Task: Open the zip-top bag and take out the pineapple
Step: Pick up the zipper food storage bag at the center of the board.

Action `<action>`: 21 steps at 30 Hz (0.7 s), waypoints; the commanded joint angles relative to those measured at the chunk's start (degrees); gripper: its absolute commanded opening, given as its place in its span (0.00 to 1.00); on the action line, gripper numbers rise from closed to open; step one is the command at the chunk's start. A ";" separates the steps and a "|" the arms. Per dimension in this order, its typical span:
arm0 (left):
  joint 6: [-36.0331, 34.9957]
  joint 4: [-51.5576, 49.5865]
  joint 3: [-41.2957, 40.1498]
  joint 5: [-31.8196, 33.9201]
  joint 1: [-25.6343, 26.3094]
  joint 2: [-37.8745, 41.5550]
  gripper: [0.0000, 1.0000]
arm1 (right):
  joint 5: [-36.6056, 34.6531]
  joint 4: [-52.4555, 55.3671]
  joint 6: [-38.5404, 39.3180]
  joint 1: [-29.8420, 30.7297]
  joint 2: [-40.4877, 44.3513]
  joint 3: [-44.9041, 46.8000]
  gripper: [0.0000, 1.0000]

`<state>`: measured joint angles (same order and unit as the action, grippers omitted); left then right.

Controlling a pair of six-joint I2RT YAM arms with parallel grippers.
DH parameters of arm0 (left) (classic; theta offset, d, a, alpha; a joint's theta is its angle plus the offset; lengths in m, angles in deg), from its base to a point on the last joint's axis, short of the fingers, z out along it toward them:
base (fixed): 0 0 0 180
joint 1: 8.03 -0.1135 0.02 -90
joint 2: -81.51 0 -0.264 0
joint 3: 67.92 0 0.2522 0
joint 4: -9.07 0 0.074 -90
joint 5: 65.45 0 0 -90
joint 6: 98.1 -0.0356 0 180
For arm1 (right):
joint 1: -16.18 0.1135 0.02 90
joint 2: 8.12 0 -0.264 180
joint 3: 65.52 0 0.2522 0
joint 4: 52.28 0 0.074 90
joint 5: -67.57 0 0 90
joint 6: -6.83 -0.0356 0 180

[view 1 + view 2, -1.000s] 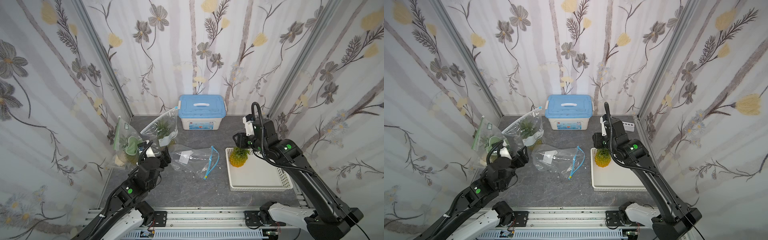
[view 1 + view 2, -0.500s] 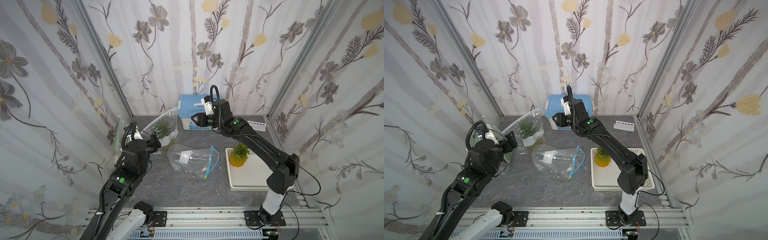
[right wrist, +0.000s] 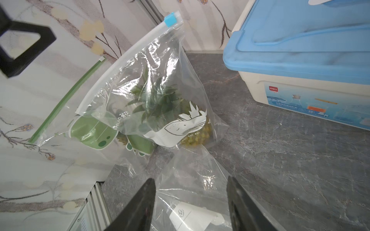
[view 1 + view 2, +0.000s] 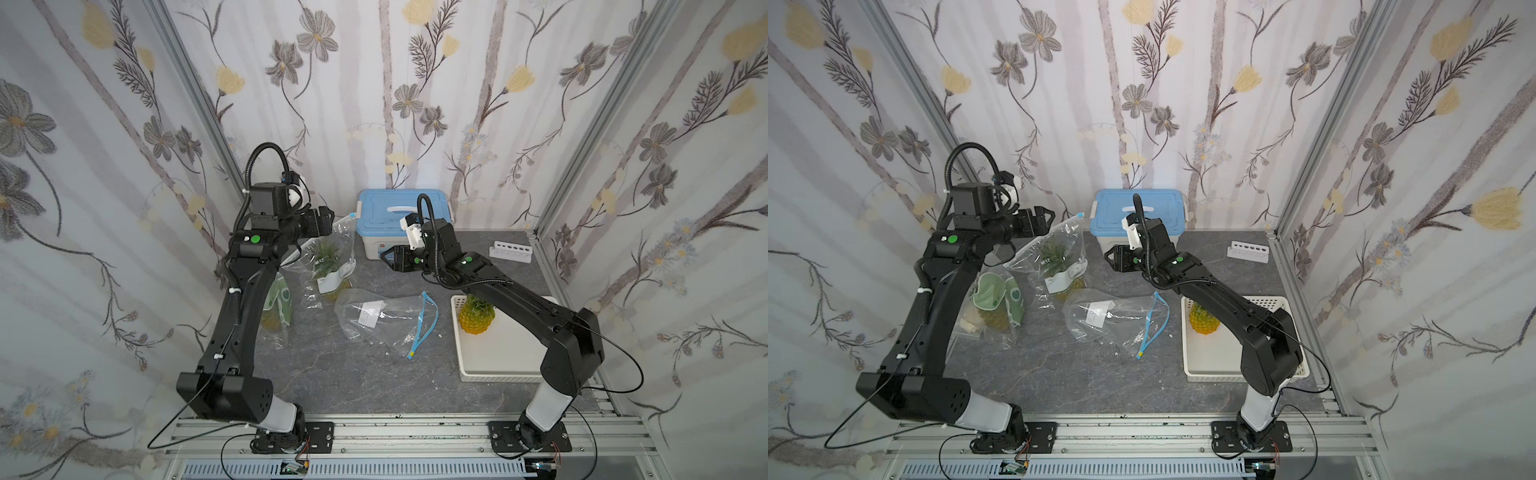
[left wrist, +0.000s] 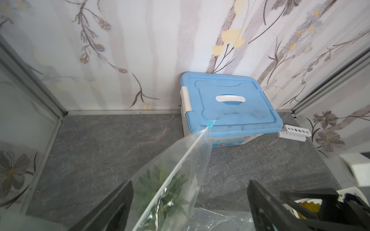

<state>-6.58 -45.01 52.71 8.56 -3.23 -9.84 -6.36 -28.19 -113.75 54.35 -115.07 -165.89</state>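
Step in hand: both arms are closing on the standing zip-top bag (image 3: 152, 94) with the whale print, which holds a pineapple (image 3: 197, 136) and leans near the back-left corner.
Bag seal: the white zip strip runs up to a blue slider (image 3: 171, 19) at its top corner — judged shut along its length.
Left gripper (image 4: 326, 219): jaws spread wide, empty, beside the bag's upper edge; the strip passes between them in the wrist view.
Right gripper (image 4: 388, 258): partly spread, empty, facing the bag from near the blue-lidded storage box (image 4: 403, 216).
Doing it well: one claw should pinch the strip's free end firmly while the other takes the slider alone — film caught with it would jam the zip.
Elsewhere: an emptied bag (image 4: 384, 318) lies flat mid-table; another pineapple stands in the white tray (image 4: 498, 353).
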 commanded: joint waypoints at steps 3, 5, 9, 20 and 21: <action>-12.88 -22.18 21.50 -2.80 0.28 -17.75 0.89 | -0.68 -4.54 -0.37 0.92 5.62 6.61 0.58; -14.10 -26.47 29.21 -1.56 0.74 -23.80 0.88 | -0.95 -4.61 -0.30 1.02 7.28 8.67 0.58; -14.77 -30.86 36.68 -3.15 1.90 -29.66 0.86 | -3.08 -3.93 -0.03 1.00 9.34 11.06 0.58; -14.61 -29.59 21.28 7.71 4.96 -24.27 0.08 | -2.52 -5.21 -0.80 1.03 9.99 13.46 0.57; -14.18 -30.05 20.85 7.98 4.95 -24.27 0.00 | -2.67 -5.42 -1.00 1.03 10.38 13.95 0.57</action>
<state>-20.92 -73.69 74.92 13.15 1.60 -34.87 -8.67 -30.66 -113.75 55.33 -105.35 -152.60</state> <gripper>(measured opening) 0.368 0.571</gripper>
